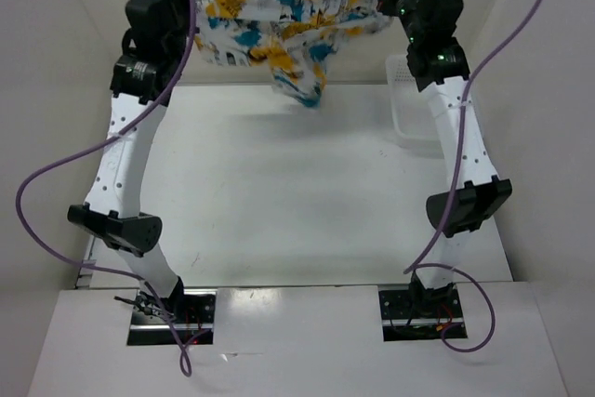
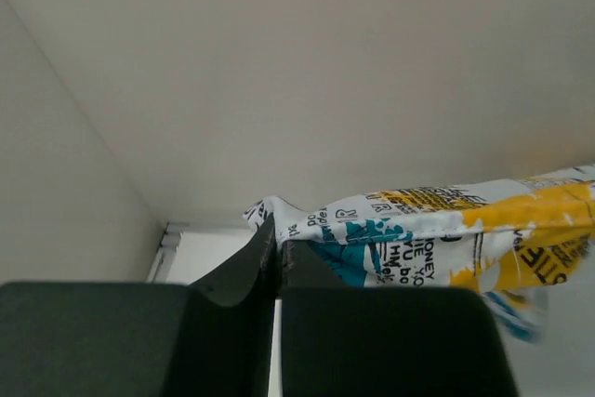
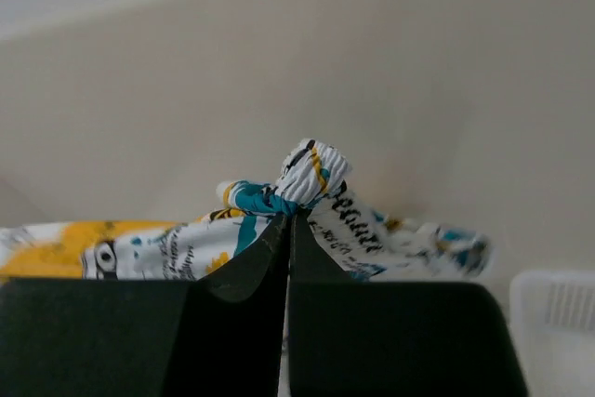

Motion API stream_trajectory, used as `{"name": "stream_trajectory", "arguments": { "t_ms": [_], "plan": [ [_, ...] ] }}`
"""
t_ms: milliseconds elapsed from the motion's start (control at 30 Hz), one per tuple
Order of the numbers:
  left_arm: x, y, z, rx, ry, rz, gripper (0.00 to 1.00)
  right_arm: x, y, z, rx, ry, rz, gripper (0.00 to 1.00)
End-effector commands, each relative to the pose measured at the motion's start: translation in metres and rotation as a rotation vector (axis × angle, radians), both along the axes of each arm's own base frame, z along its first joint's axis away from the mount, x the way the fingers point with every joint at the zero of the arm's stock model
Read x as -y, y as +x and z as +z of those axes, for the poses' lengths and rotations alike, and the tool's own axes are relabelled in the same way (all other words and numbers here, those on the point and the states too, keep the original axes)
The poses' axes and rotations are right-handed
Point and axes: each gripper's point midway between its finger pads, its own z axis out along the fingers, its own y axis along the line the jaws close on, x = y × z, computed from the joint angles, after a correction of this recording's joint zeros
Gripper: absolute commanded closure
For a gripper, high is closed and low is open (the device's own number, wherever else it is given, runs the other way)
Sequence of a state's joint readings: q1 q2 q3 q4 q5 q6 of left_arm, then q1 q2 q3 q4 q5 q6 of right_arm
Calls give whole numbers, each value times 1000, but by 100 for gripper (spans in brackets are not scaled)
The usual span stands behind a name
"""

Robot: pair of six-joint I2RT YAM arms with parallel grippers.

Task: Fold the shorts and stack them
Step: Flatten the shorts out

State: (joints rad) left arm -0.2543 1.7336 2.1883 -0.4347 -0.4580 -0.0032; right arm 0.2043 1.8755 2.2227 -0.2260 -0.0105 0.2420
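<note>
The shorts (image 1: 284,30) hang stretched side to side above the bench's (image 1: 307,202) far edge, the left gripper (image 2: 277,244) clamping one end, the right gripper (image 3: 288,216) clamping the other.

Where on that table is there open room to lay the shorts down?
The wide middle of the table, between the left arm and right arm, is bare. The far right corner is crowded by the white basket. The left claw and right claw hold the shorts stretched above the far edge.
</note>
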Motion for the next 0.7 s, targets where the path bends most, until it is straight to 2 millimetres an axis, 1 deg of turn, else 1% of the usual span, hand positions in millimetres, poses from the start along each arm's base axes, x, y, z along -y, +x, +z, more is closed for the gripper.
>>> {"name": "stream_trajectory", "arguments": {
  "t_ms": [0, 33, 67, 100, 133, 167, 200, 233, 267, 300, 333, 367, 400, 433, 467, 500, 533, 567, 600, 633, 667],
  "plan": [
    [-10, -26, 34, 26, -3, 34, 100, 19, -26, 49, 102, -4, -74, 100],
    [-6, -29, 32, 19, -1, 23, 100, 21, -31, 45, 87, -17, -76, 100],
    [-6, -43, 37, 26, -3, 14, 100, 16, -29, 14, 19, -36, -53, 100],
    [-5, -47, 30, 19, 0, 17, 100, 12, -47, 17, 22, -41, -9, 100],
    [6, -42, -20, -88, 35, 6, 100, 7, -45, -31, -80, -65, 18, 100],
    [6, -56, -21, -76, 31, -5, 100, 6, -59, -33, -82, -58, 40, 100],
    [8, -61, -42, -122, 49, -6, 100, -1, -67, -51, -120, -67, 91, 100],
    [16, -67, -63, -165, 66, -29, 100, -6, -72, -107, -233, -85, 127, 100],
    [15, -79, -101, -246, 99, -31, 100, -10, -80, -126, -263, -101, 164, 100],
    [19, -86, -119, -283, 115, -46, 100, -15, -98, -135, -270, -127, 222, 100],
    [25, -97, -139, -331, 143, -62, 100, -16, -110, -184, -364, -156, 251, 100],
    [23, -113, -154, -381, 166, -74, 100, -15, -121, -206, -406, -202, 277, 100],
    [23, -126, -186, -469, 202, -92, 100, -12, -136, -216, -417, -237, 293, 100],
    [22, -136, -201, -526, 218, -113, 100, -13, -154, -254, -492, -276, 344, 100],
    [20, -156, -217, -607, 233, -156, 100, -9, -171, -276, -558, -318, 374, 100],
    [17, -167, -231, -660, 247, -167, 100, -6, -183, -291, -584, -382, 406, 100],
    [12, -182, -246, -712, 261, -177, 100, -6, -201, -305, -624, -409, 453, 100],
    [8, -195, -256, -767, 276, -185, 100, -8, -213, -317, -663, -444, 494, 100],
    [7, -203, -261, -791, 278, -198, 100, -1, -229, -326, -700, -515, 532, 100],
    [5, -211, -259, -800, 274, -211, 100, -6, -243, -332, -710, -570, 585, 100],
    [3, -224, -267, -853, 283, -226, 100, -7, -254, -341, -729, -620, 630, 100]
  ]
}}
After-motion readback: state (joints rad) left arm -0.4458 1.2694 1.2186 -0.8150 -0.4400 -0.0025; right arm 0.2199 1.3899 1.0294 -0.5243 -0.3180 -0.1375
